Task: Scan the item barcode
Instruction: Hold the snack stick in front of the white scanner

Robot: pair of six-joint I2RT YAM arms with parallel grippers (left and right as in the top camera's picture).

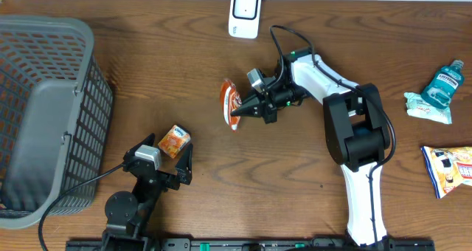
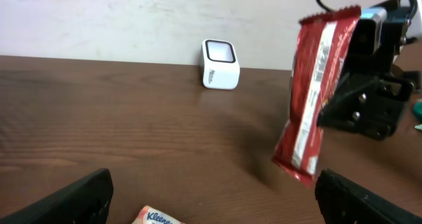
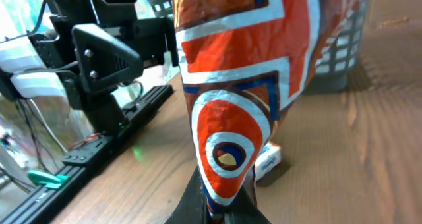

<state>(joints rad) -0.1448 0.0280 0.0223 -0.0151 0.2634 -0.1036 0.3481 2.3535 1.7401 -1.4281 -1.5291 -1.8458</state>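
- Two grippers to log, nearest first. My left gripper (image 1: 168, 156) sits low by my base with its fingers (image 2: 72, 196) spread wide and nothing between them. A small Kleenex pack (image 1: 175, 141) lies just past the tips, apart from them.
- Mid-table, my right gripper (image 1: 237, 111) is pressed together on one edge of the red-and-orange snack packet (image 1: 231, 103). The pinch holds the packet clear of the table (image 1: 147, 74), hanging roughly upright with a slight tilt.
- At the far edge, the white scanner (image 1: 244, 12) stands by the wall with its dark window toward the table. The packet is roughly in line with it but well short of it.
- Progress, my judgement: the item is picked and lifted, so the first half is done. Carrying it to the window and turning the barcode to face it is left.
- Hard to make out:
  - No barcode shows on any face. The left wrist view gives white print down the packet's side, too blurred to call.
  - The right wrist view is filled by the packet's front, which hides the scanner, and my fingertips are cut off at its bottom edge.
  - I cannot tell whether the scanner has registered anything.
- The grey basket (image 1: 44, 111) at far left is cut off by the frame.
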